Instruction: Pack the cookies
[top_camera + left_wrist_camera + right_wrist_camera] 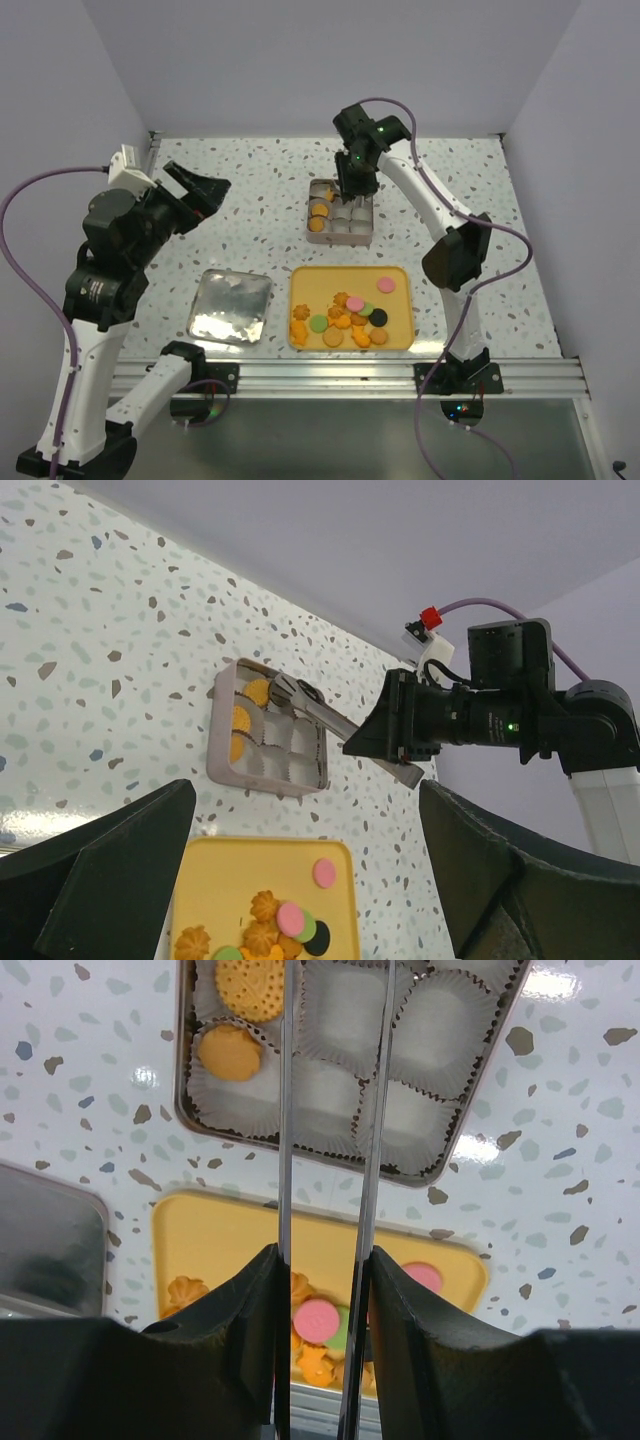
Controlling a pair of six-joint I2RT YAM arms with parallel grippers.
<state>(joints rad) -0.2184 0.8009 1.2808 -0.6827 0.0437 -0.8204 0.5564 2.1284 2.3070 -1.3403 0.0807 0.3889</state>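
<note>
Yellow rectangular plastic tray (320,282) holds most of the small round cookies (345,315); a few sit in the grey paper-cupped tin (340,240). Left gripper (200,187): jaws wide, empty.

Left wrist: right gripper (281,686) blades reach over the tin.

Right wrist: blades narrowly apart, tips off-frame; grip cannot be told.

Orange, pink, green and black cookies (342,321) on a yellow tray (320,285); white table (250,200) speckled grey, brown and blue; silver lid (232,306).
</note>
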